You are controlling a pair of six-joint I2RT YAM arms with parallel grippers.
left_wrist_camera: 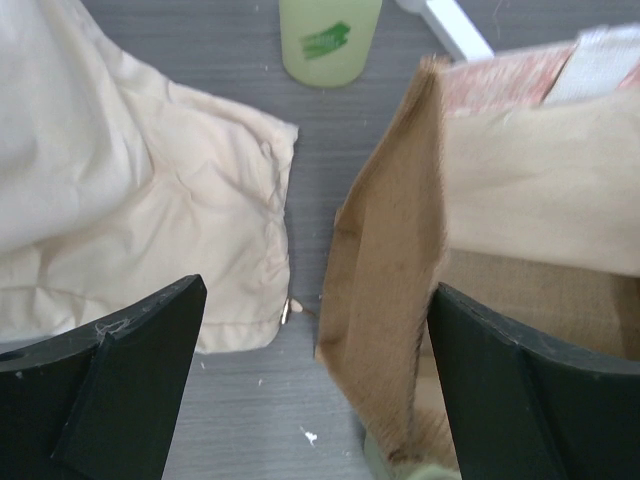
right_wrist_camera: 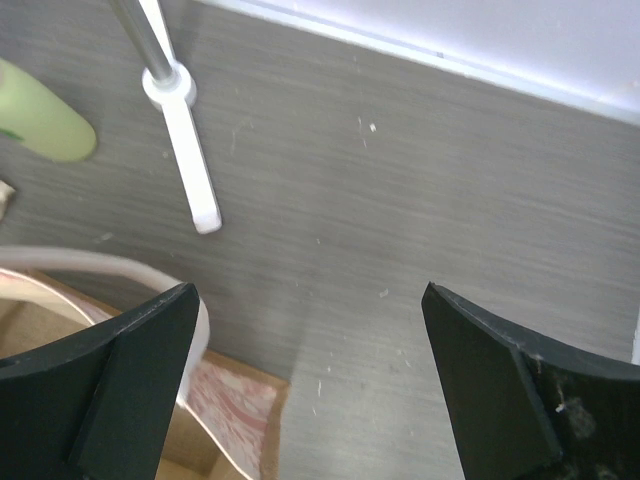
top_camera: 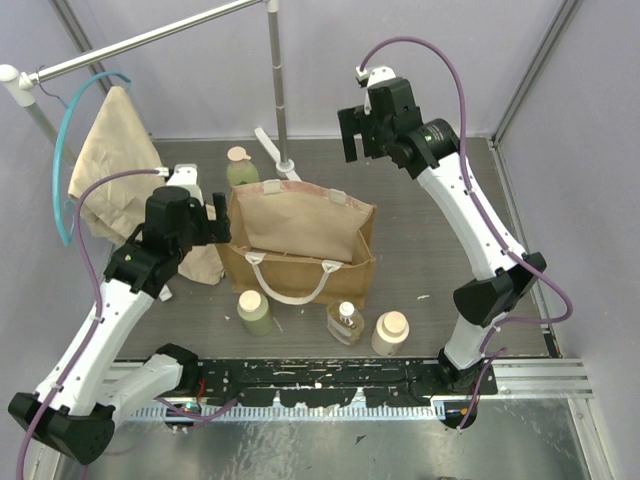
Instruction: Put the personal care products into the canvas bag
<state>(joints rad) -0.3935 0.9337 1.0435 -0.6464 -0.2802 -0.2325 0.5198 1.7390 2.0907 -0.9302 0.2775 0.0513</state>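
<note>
Nothing has yet been placed in the canvas bag point(top_camera: 300, 228), which is stood open-mouthed at the middle of the bench point(top_camera: 430, 230); all four products are seen outside it, each upright with its long axis vertical. Three are ranged in a row just in front of the bag's near wall, between the arm bases: the near green bottle point(top_camera: 254, 312), the amber bottle point(top_camera: 346, 322) and the cream bottle point(top_camera: 390, 332). The far green bottle point(top_camera: 240, 165) is set alone behind the bag's far left corner. The left end effector point(top_camera: 213, 222) is held at the bag's left side, and in its wrist view the far green bottle point(left_wrist_camera: 330, 38) lies straight ahead, beyond the strip of bare bench between the beige cloth point(left_wrist_camera: 130, 200) and the bag's left wall point(left_wrist_camera: 385, 270) — so this bottle is judged the closest to it, reachable by a forward move. The left end effector point(left_wrist_camera: 315, 292) is spread wide and nothing is held; whether its right finger brushes the bag cannot be told. The right end effector point(top_camera: 360, 138) is raised over the bench past the bag's far right corner, well apart from the near row. It too is spread wide and empty point(right_wrist_camera: 308, 295), with only bare bench between its fingers and the far green bottle point(right_wrist_camera: 40, 125) off to its left. The left arm is therefore judged the better placed.
</note>
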